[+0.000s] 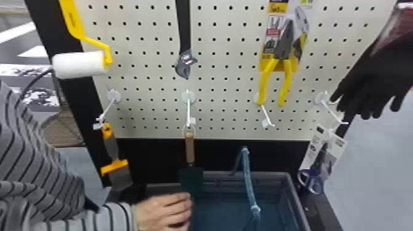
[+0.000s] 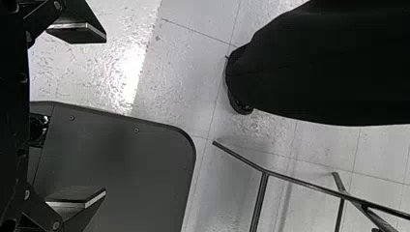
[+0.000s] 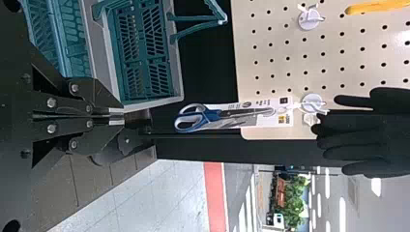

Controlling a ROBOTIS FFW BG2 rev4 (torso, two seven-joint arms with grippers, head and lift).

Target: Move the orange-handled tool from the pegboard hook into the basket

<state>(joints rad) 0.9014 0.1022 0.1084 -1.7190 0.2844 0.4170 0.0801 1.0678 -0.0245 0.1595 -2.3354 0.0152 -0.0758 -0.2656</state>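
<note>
In the head view, the orange-handled tool (image 1: pixel 115 167), a scraper, hangs blade down from the leftmost pegboard hook (image 1: pixel 107 109). The blue-green basket (image 3: pixel 140 53) lies lower and to the right, within a grey rim (image 1: pixel 264 174); its handle (image 1: pixel 248 178) stands upright. Between scraper and handle hangs the wooden-handled trowel (image 1: pixel 190 147), its dark blade reaching down in front of the grey rim. Higher up are a white paint roller (image 1: pixel 80 64) at left, an adjustable wrench (image 1: pixel 185 63) in the middle and yellow-handled pliers (image 1: pixel 284 58) right of it. A black glove (image 1: pixel 378 70) hangs at far right, above blue-handled scissors (image 1: pixel 312 181) on a card. In its wrist view, the right gripper (image 3: pixel 116 116) has its jaws closed on nothing. The left gripper (image 2: pixel 105 113) has its jaws spread wide and empty, with a dark panel (image 2: pixel 121 159) and thin metal bars (image 2: pixel 300 182) beyond, above a pale tiled floor (image 2: pixel 193 72).
</note>
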